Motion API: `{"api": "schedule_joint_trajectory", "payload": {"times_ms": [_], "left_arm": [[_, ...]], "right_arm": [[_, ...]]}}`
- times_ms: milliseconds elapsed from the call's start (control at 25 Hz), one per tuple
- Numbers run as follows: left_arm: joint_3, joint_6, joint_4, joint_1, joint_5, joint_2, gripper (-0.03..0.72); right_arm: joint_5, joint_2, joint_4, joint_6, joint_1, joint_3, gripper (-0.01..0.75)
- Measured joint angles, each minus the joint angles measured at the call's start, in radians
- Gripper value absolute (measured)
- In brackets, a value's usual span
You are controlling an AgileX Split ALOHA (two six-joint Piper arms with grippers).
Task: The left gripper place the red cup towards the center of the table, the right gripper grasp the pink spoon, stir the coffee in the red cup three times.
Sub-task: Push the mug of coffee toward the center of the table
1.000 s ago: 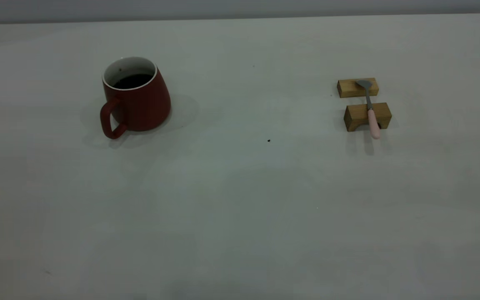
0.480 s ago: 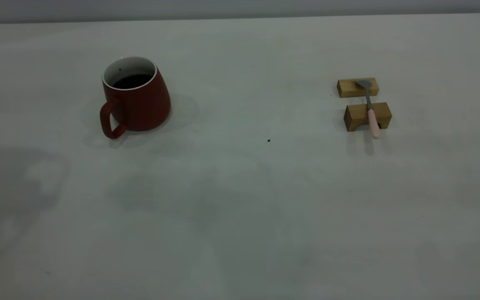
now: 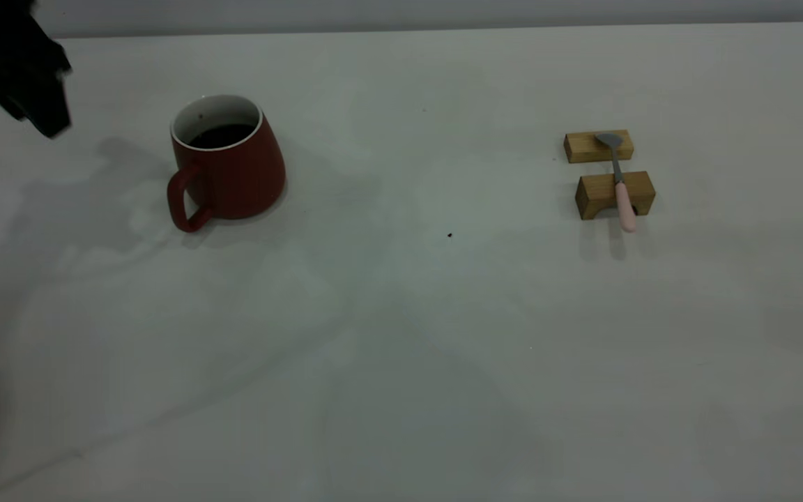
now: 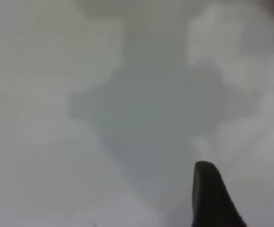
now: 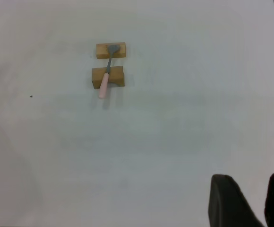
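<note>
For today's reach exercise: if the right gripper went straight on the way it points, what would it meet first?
Probably just bare table. The right gripper looks down at it; the pink spoon on its wooden blocks lies well off, though depth is unclear.

A broad, plain off-white table with a flat matte surface is shown. A dark red matte mug with a white inside and a thick loop handle is stood upright on it. Well to the right of the mug, two small tan wooden blocks are set close together, one behind the other. A tiny dark speck is seen between mug and blocks.
</note>
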Motion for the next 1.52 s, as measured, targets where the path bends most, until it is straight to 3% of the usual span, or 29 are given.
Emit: {"api": "schedule_joint_trajectory", "payload": {"times_ms": [160, 480, 640, 840, 1240, 1520], "left_arm": [[-0.104, 0.315, -0.045, 0.0, -0.002, 0.115, 0.436], [-0.145, 1.039, -0.371, -0.003, -0.041, 0.218, 0.436], [-0.145, 1.23, -0.504, -0.003, -0.052, 0.238, 0.436], [-0.146, 1.308, -0.572, -0.043, -0.063, 0.238, 0.426], [-0.148, 1.318, -0.715, -0.195, -0.134, 0.24, 0.409], [-0.15, 1.32, -0.82, -0.256, -0.195, 0.277, 0.409]], "right_arm": [[0.0, 0.0, 0.0, 0.0, 0.0, 0.0, 0.238], [0.0, 0.0, 0.0, 0.0, 0.0, 0.0, 0.238], [0.0, 0.0, 0.0, 0.0, 0.0, 0.0, 0.238], [0.0, 0.0, 0.0, 0.0, 0.0, 0.0, 0.238], [0.0, 0.0, 0.0, -0.001, 0.0, 0.0, 0.238], [0.0, 0.0, 0.0, 0.0, 0.0, 0.0, 0.238]]}}
